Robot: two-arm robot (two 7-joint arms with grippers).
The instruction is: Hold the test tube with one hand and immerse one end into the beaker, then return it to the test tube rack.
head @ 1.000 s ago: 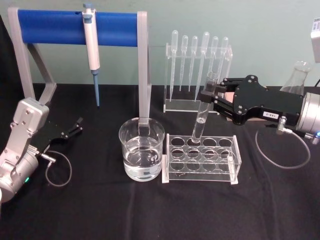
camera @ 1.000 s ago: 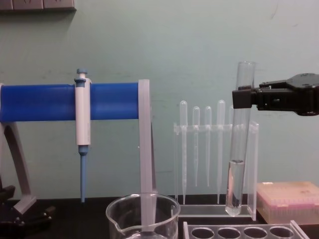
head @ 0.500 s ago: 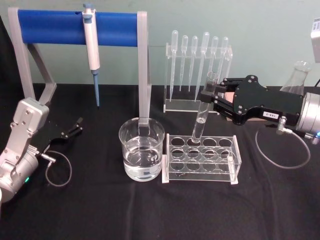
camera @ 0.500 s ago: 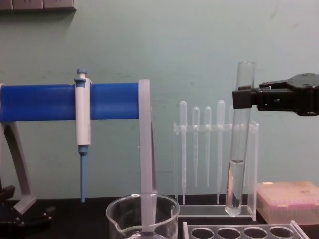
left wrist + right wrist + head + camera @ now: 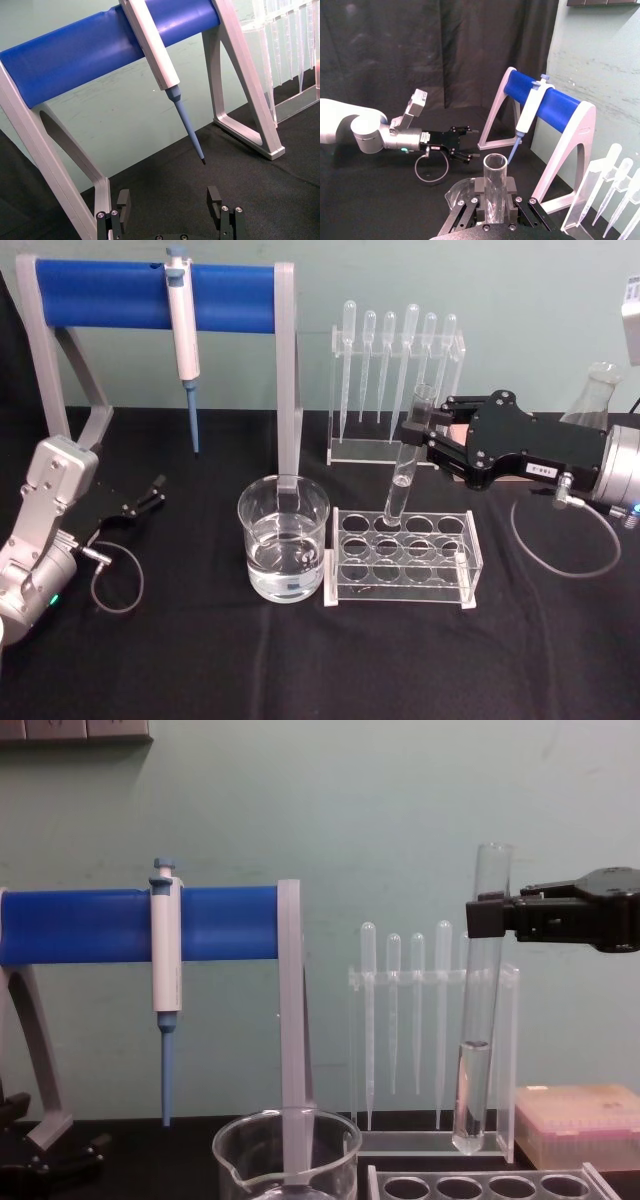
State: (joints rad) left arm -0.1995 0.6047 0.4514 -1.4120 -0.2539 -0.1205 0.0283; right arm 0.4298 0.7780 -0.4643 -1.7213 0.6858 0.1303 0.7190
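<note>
One right tool (image 5: 415, 430) clamps the test tube (image 5: 403, 472); we'd carry it upright to the nine-o'clock beaker (image 5: 284, 540); left tool (image 5: 155, 490) gapes.

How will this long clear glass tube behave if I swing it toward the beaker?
Probably rigid but fragile: the long clear glass test tube hangs just above the clear plastic rack, so a knock could crack it. Smooth glass pinched near its rim by the right claw might slip or swing. The liquid in its bottom likely steadies it.
</note>
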